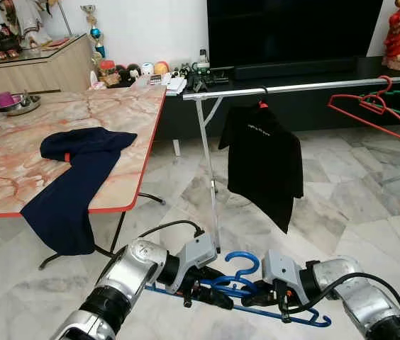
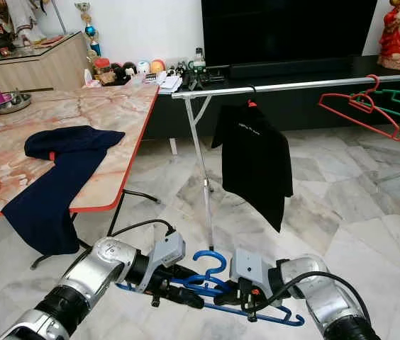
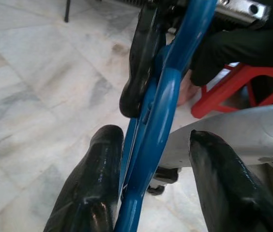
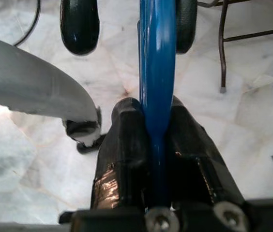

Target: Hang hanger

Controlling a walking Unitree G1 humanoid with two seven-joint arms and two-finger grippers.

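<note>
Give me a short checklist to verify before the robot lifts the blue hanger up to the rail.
1. Right gripper grips the blue hanger: ok, jaws shut on its bar.
2. Left gripper grips it too: not ok, jaws stand open around the bar.
3. Hook points upward: ok, it curves up between the grippers.
4. Free space on the metal rail: ok, bare stretch between the black shirt and the red hanger.
5. Rail within reach from here: cannot tell.
</note>
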